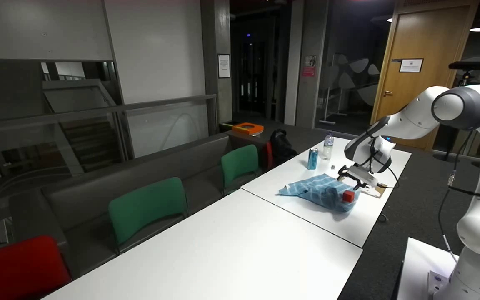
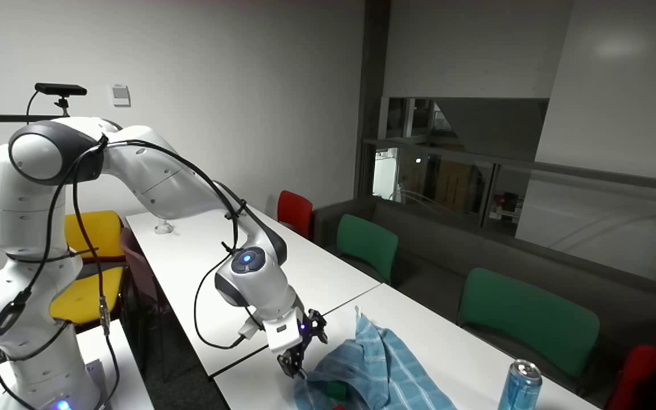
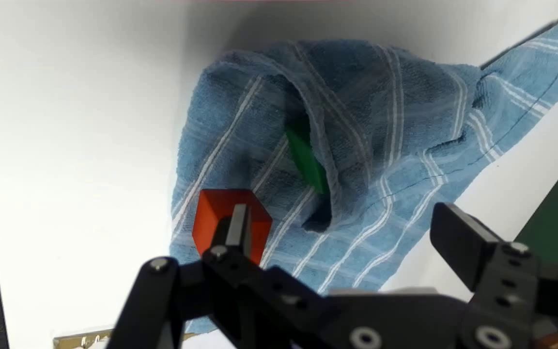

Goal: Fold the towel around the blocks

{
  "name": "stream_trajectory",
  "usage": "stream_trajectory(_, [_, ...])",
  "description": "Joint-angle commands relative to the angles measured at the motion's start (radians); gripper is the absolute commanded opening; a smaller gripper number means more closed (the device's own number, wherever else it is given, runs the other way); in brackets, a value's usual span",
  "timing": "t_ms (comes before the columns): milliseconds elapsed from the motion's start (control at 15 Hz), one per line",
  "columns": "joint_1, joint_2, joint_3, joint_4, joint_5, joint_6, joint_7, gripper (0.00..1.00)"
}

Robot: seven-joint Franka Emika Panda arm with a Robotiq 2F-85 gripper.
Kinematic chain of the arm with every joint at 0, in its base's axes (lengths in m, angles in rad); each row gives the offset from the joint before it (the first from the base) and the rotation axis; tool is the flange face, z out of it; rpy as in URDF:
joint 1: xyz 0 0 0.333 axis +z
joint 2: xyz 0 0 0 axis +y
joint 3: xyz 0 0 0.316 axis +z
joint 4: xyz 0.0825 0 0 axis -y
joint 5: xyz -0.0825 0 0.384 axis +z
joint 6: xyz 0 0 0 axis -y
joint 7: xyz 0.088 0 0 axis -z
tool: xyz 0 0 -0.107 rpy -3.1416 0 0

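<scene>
Beyond the white desk stand green chairs and, behind them, a dark grey sofa in a dim room. On the desk, near a blue can, lies the striped blue towel; in the wrist view it runs slantwise, broad at the lower left and narrowing to a tail at the upper right. Part of it is folded back as a flap whose loose edge overhangs the green block, while the red block sits on the cloth outside that flap, uncovered.

That gap is what the coming move seems to turn on. In the wrist view the flap lies straight ahead of the gripper, its edge ending near the space between the fingers and roughly crosswise to the line joining them; the red block lies to the left, partly hidden behind one fingertip. Closing the wrap would probably call for drawing cloth across it. The fingers stand wide apart, holding nothing; whether a tip touches cloth or block cannot be told.

Both exterior views show the white arm bent high, then sloping down to a low wrist beside the towel, the gripper tilted rather than plumb.
</scene>
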Motion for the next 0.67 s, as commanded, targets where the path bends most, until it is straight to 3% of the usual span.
stream_trajectory(0, [0.013,-0.059,0.011,-0.065,0.004,0.051,-0.014,1.0])
stream_trajectory(133, [0.006,-0.013,0.007,-0.02,-0.001,0.02,0.0,1.0])
stream_trajectory(600, [0.012,-0.016,0.007,-0.027,-0.001,0.024,0.0,1.0])
